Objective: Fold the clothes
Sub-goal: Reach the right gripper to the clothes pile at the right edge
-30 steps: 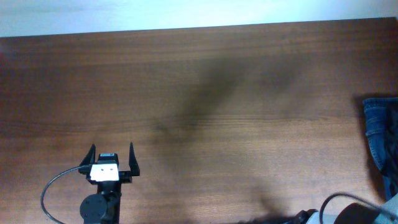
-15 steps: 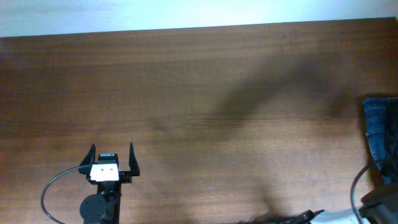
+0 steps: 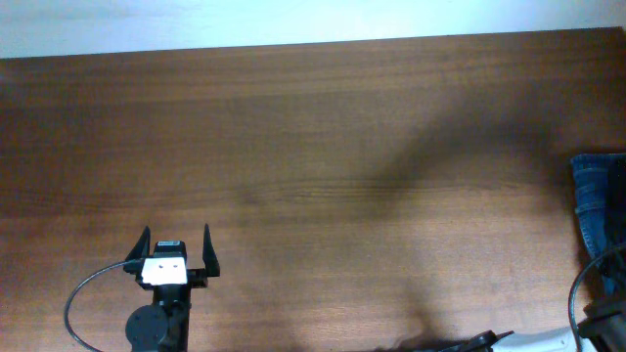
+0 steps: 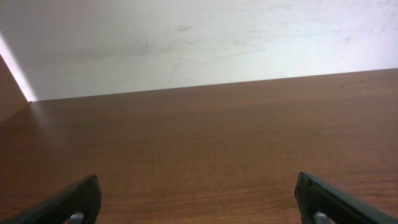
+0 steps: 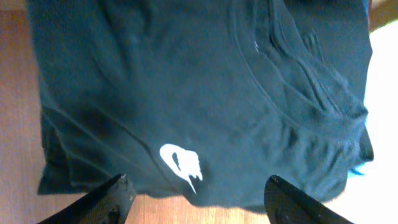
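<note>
One black short-sleeved T-shirt of soft fabric [image 5: 155, 81], small white swoosh logo [image 5: 181, 165] facing up. Lies rumpled and unfolded beneath the right wrist camera, filling most of that view, collar ribbing bunched toward the upper right. Rests at least partly on brown wood, apparently the dark brown wooden table [image 3: 313, 147]. Only its left part appears in the overhead view, at the right edge.

Right gripper [image 5: 198, 186] still high above the shirt, black fingers apart, clasping nothing. Blue denim garment [image 3: 599, 205] at the table's right edge, near that arm. Left gripper [image 3: 177, 242] well apart at the near left, spread wide and empty.

Risks, as a judgement:
- Pinching several stacked layers at once and lifting a clump instead of one edge.
- Biting too shallowly and letting the soft cloth slip free.
- Snagging the denim along with the shirt.
- Dragging the shirt off the table's edge.
</note>
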`<control>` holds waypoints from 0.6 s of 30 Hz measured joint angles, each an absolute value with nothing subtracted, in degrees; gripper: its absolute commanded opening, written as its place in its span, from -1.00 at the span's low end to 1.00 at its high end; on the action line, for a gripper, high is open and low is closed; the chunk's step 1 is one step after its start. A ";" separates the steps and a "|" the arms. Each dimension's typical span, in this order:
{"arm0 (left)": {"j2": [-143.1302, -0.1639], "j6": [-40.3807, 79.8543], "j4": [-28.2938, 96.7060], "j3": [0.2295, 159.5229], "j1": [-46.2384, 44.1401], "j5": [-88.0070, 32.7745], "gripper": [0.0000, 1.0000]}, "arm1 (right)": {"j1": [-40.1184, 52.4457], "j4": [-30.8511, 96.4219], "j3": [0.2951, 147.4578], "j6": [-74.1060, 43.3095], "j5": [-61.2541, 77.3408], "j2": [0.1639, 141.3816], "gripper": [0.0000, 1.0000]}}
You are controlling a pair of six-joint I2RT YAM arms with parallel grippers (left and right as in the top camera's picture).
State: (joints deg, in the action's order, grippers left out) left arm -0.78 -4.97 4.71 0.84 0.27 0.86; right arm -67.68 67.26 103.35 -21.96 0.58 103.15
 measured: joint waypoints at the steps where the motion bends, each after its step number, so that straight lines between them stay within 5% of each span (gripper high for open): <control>1: -0.80 -4.97 4.71 0.84 0.27 0.86 0.98 | -67.64 66.70 103.39 -21.61 0.58 103.39 0.41; 6: -0.80 -4.97 4.71 0.84 0.27 0.86 0.98 | -67.51 64.36 103.39 -19.86 0.78 106.28 0.14; 18: -0.80 -4.97 4.71 0.84 0.27 0.86 0.98 | -67.46 61.21 103.39 -17.78 1.76 112.46 0.15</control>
